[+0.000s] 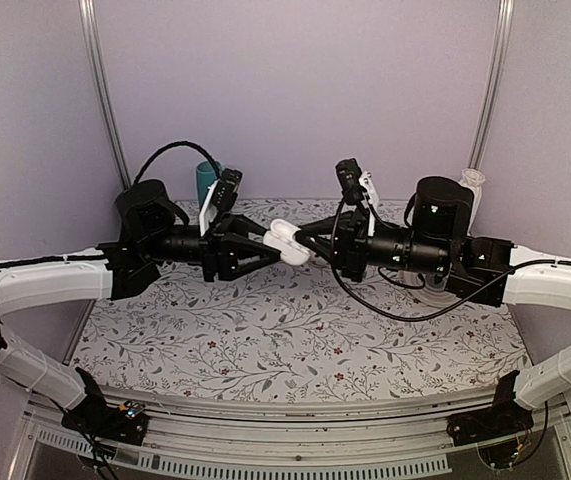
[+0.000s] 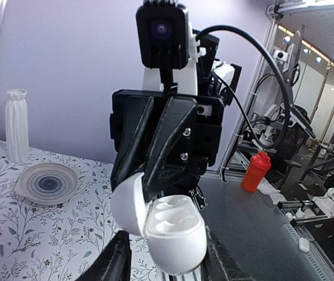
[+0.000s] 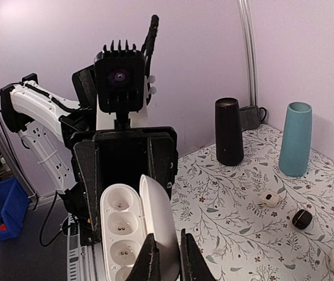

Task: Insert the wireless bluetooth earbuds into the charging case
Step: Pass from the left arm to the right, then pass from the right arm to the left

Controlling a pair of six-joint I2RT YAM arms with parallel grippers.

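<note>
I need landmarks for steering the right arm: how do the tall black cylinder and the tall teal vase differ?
Colour: the tall black cylinder is matte black, the tall teal vase blue-green. Place: in the right wrist view the cylinder stands farther back beside a small grey cup; the vase stands nearer, to the right. Both stand upright on the floral table cover.
</note>
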